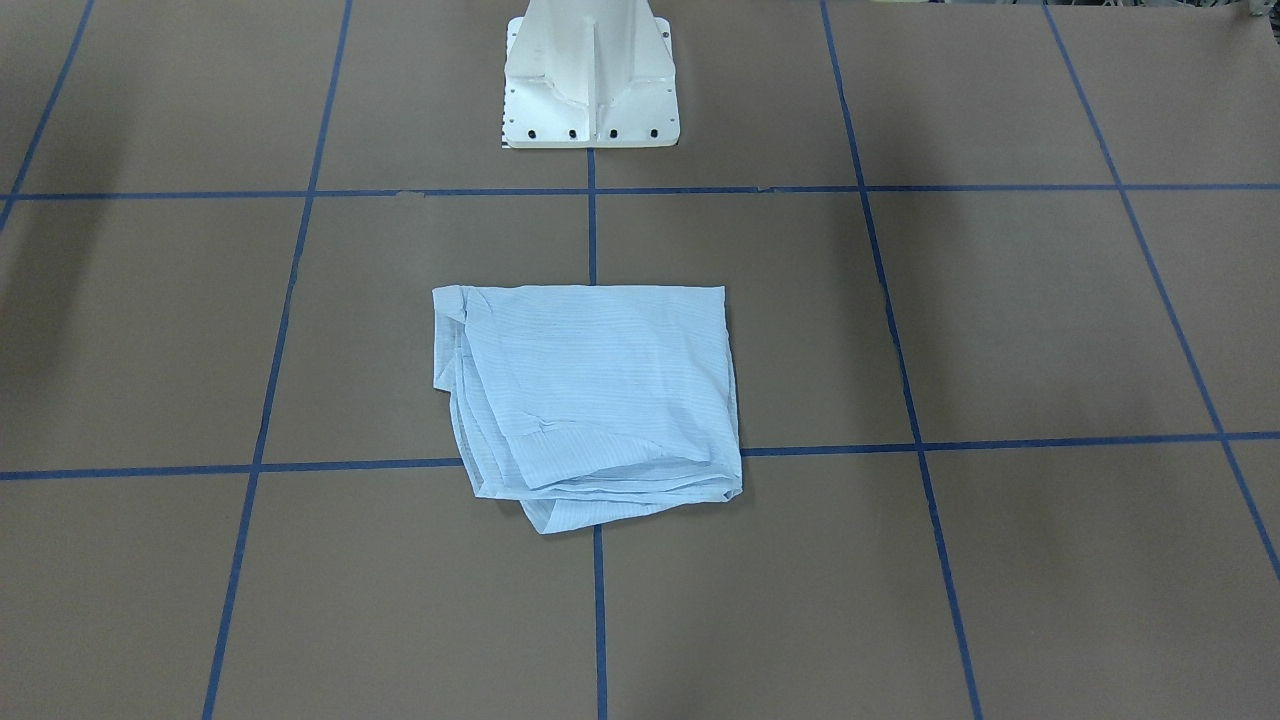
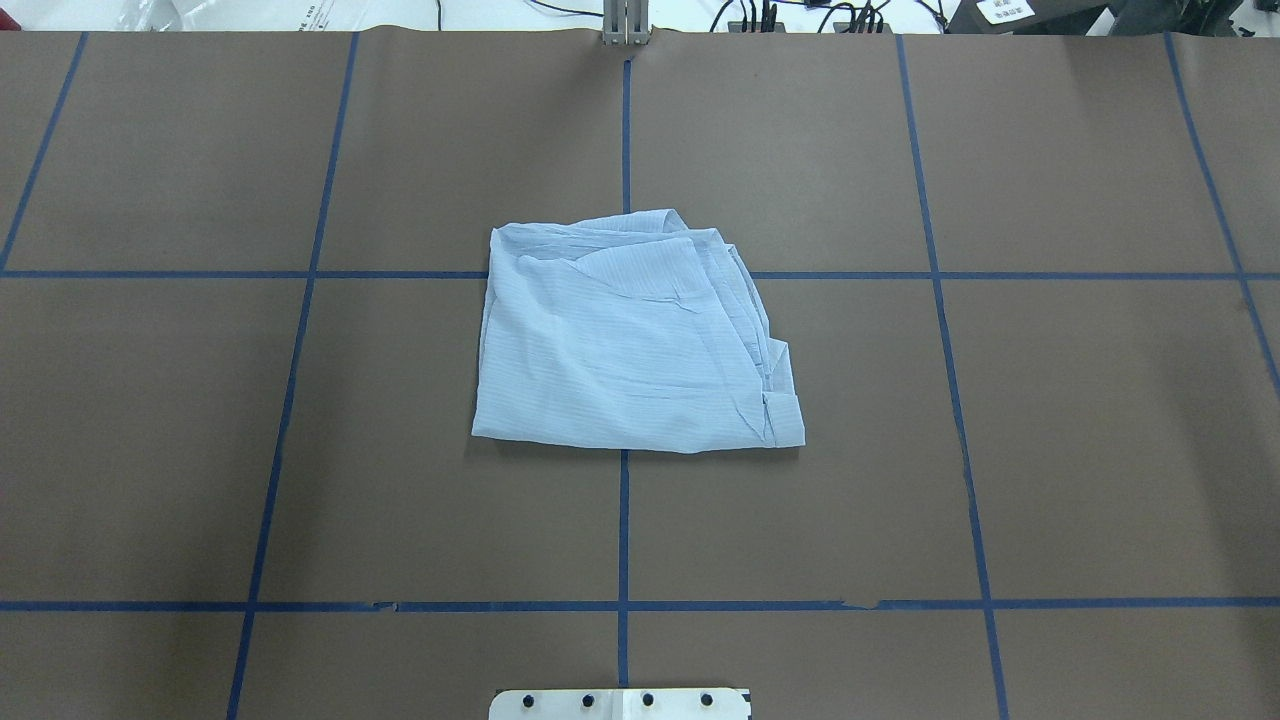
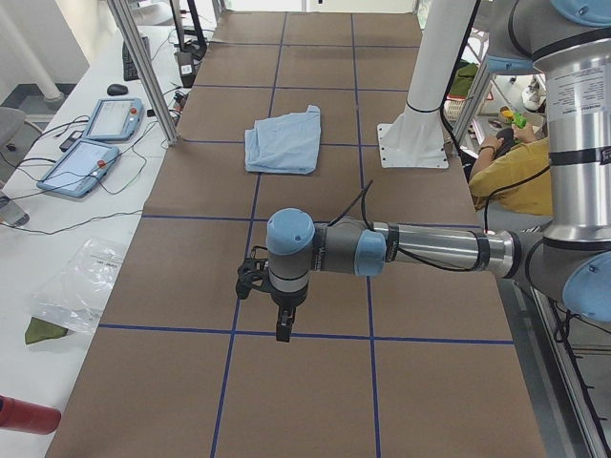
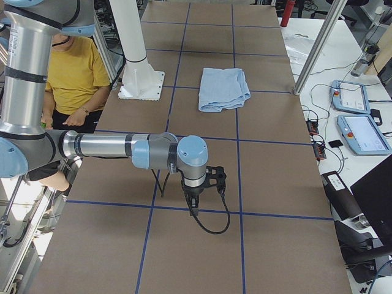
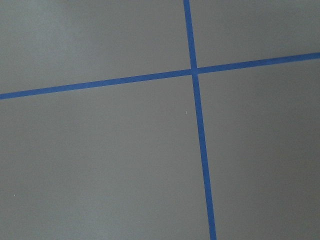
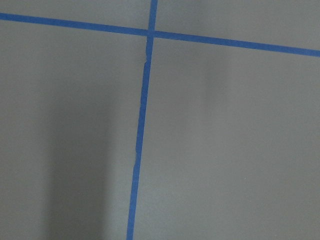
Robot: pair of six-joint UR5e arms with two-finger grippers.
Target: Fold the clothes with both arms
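Left hand [image 3: 283, 332] and right hand [image 4: 195, 212] each hang over bare bench [image 2: 1050, 420] near its ends; I cannot tell whether either is clenched or released. The folded pale blue shirt [image 2: 630, 340] lies mid-bench, well apart from both.

You have even, soft overhead light, and the shirt [image 2: 630, 340] reads sharp. Faint shadows dull the table [image 1: 1000, 330] at 9 o'clock in the front-facing view. Both wrist views look soft.
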